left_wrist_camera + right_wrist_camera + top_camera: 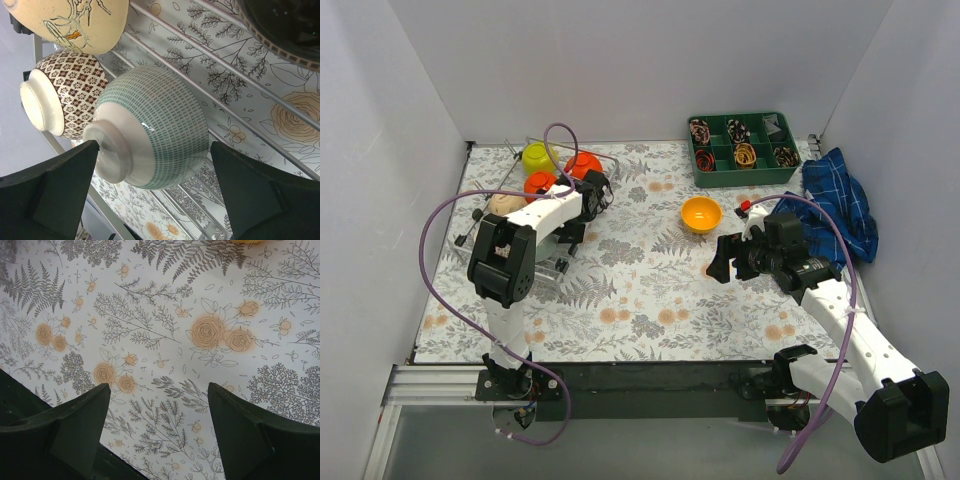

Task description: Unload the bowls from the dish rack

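Observation:
The dish rack (485,215) of silver wire stands at the far left. It holds lime green (538,157), red-orange (583,165) and beige (502,204) bowls. A yellow-orange bowl (701,214) sits upright on the cloth. My left gripper (567,245) reaches down into the rack. In the left wrist view the left gripper (154,150) is open, its fingers either side of a white bowl with green dashes (160,120) lying on its side. A brown-patterned bowl (70,97) and a beige bowl (75,20) lie beside it. My right gripper (158,387) hangs open over bare cloth, with nothing in it.
A green compartment tray (745,178) with small items stands at the back right. A blue checked cloth (840,200) lies at the right wall. A small red object (744,206) sits on top of my right gripper. White walls close three sides.

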Tool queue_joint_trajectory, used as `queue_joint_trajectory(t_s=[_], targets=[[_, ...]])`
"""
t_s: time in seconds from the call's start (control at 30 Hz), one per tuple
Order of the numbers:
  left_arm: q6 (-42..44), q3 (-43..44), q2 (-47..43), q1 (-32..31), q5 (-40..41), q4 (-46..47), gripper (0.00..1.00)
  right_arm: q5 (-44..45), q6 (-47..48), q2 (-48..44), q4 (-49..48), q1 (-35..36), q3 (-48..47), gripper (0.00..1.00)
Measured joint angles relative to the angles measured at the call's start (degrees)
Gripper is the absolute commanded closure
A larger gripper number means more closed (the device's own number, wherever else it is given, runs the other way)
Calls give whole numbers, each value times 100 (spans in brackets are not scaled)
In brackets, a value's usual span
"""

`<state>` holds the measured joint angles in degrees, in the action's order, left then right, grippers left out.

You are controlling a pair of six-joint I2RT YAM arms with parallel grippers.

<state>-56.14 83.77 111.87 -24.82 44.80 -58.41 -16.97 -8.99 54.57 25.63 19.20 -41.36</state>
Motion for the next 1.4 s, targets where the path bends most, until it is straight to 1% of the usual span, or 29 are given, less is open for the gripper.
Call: queue_joint_trajectory(t_s=[0.27,0.4,0.53,0.6,0.67,0.7,0.77,1.03,1.3,1.4], targets=[[129,-66,-9,0,-13,125,2,-37,0,0,-2,0,-11,13],[153,-181,-24,-13,116,232,2,-50,0,0,-2,0,-11,13],[151,-271,-63,-15,221,356,8,-79,0,0,-2,0,-11,13],[149,-273,-63,-20,251,389,14,-81,2,0,-2,0,-11,13],[116,-256,-66,-24,254,407,24,-81,0,0,-2,0,-11,13],[107,-245,-61,-31,254,400,31,-81,0,0,-2,0,-11,13],[109,-225,-52,-63,286,374,34,-81,0,0,-4,0,-11,13],[131,76,-111,-118,-103,90,43,-76,0,-61,-4,0,-11,13],[295,142,-133,-118,-197,136,43,-76,0,-120,-4,0,-11,13],[387,195,-92,-118,-162,186,49,-76,-2,-179,-2,0,-11,13]])
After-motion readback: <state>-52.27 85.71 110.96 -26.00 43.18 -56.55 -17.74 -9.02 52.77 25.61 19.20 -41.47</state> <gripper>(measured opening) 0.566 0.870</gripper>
